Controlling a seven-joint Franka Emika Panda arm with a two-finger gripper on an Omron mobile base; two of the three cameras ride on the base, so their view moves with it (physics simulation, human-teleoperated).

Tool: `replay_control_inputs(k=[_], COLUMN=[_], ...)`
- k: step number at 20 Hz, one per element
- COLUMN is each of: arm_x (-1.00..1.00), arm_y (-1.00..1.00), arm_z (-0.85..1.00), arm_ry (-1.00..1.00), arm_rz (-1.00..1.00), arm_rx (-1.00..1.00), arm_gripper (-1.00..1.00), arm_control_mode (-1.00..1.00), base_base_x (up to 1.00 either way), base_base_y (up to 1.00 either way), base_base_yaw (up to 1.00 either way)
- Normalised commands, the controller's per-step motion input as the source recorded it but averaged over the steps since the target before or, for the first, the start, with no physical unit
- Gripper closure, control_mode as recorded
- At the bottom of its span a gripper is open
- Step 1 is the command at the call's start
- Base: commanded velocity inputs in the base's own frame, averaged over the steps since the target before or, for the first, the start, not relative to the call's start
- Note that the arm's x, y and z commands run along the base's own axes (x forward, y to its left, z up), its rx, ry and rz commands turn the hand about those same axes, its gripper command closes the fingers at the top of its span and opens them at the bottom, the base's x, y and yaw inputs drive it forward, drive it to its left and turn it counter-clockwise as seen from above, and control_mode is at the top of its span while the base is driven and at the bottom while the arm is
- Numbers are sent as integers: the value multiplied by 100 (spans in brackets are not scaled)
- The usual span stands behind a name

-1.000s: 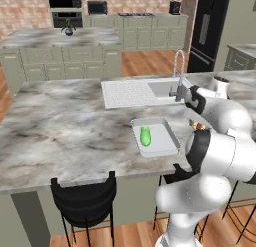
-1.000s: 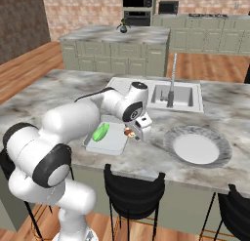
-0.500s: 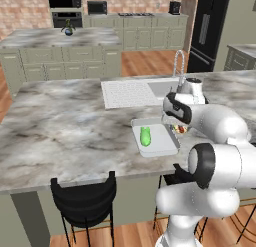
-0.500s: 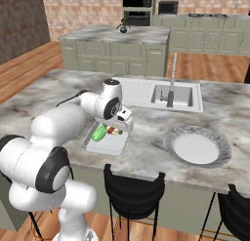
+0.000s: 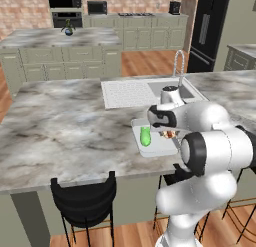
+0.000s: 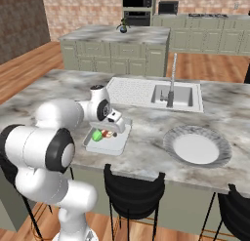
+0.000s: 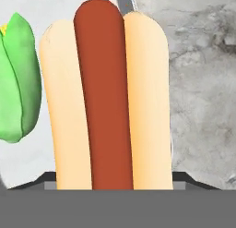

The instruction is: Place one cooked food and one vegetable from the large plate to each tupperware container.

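Here, gripper (image 6: 110,132) hovering over grey-white tupperware container (image 6: 117,144), hot dog (image 7: 105,102) lying between fingers; grip itself hidden, cannot tell. Light-green vegetable (image 5: 145,136) lying inside container beside it. Large plate (image 6: 197,146) sitting well apart. No readable writing.

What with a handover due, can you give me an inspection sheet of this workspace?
Surface: marble counter with a sink.
Tub: grey-white tub near the front edge.
Vegetable: light-green vegetable, lying in the tub.
Hot dog: hot dog at the hand, over the tub beside the vegetable; resting or lifted, cannot tell.
Plate: plate on the counter, apart from the tub, no food on it.
Clutter: nothing seen.
Hand: hand low over the tub; open or shut, cannot tell.
Cables: nothing seen.
Surroundings: stools at the counter front, a second island behind.
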Motion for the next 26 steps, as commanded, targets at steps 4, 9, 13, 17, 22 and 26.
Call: replay_control_inputs(k=[4, 9, 13, 17, 22, 26], arm_x=[36, 39, 32, 25, 4, 1], arm_y=[0, 0, 0, 1, 10, 17], arm_z=[-51, -36, -28, -35, -44, -49], arm_ry=[0, 0, 0, 0, 0, 0], arm_rz=[0, 0, 0, 0, 0, 0], arm_rx=[2, 2, 1, 0, 0, 0], arm_gripper=[100, 100, 100, 100, 100, -100], arm_control_mode=[-100, -100, -100, -100, -100, -100], base_base_x=[0, 0, 0, 0, 0, 0], base_base_y=[0, 0, 0, 0, 0, 0], base_base_yaw=[0, 0, 0, 0, 0, 0])
